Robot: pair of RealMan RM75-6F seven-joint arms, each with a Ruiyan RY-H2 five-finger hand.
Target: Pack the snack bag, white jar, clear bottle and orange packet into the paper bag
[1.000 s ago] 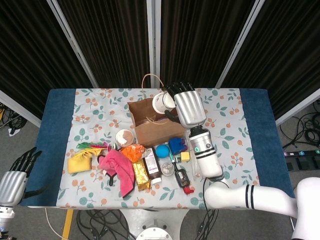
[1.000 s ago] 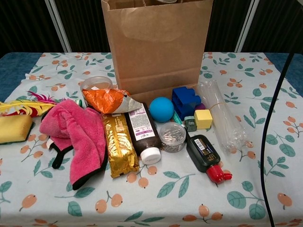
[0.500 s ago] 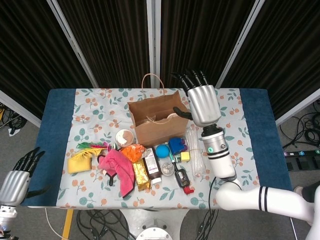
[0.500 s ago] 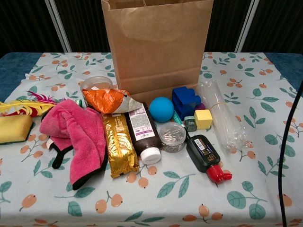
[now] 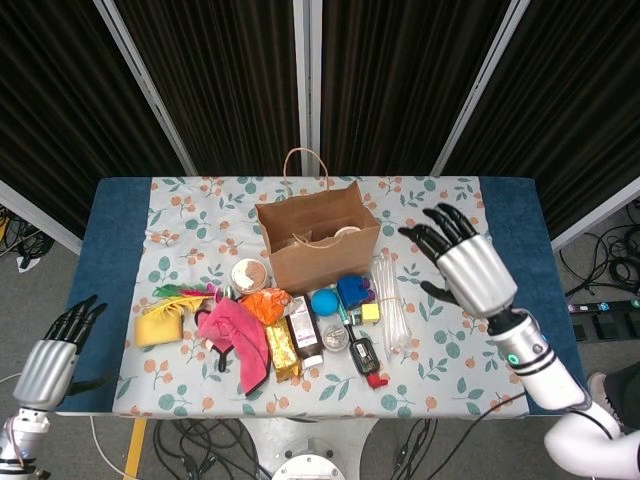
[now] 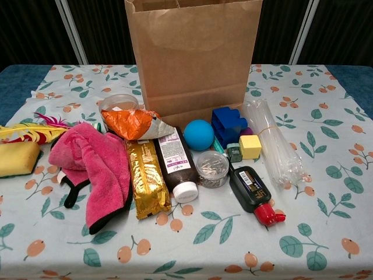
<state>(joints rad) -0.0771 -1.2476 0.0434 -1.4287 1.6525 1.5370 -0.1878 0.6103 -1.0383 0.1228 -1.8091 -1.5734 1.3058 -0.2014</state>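
Right hand [image 5: 466, 272], fingers spread and holding nothing, hangs at right of centre in the head view, over bare cloth just right of the clear bottle [image 5: 391, 305]. Left hand [image 5: 52, 355], likewise spread and empty, sits at the lower left, off the table edge.

Paper bag [image 5: 318, 243] stands upright at upper centre, mouth open; a pale round shape inside is probably the white jar [image 5: 346, 233], though too little shows to be sure. Clear bottle lies on its side directly right of the bag's base, next to the yellow cube [image 6: 250, 146] and blue block [image 6: 227, 123]. Orange packet [image 6: 134, 123] rests against the bag's front, lower left; the gold snack bag [image 6: 147, 177] lies below it, beside the brown bottle [image 6: 175, 165].

Judged next step: take the clear bottle. Approach from its open right flank, grasp mid-body, lift before travelling, and clear the bag's rim so the bag is not tipped. Free room lies right of the bottle; its left side is crowded.
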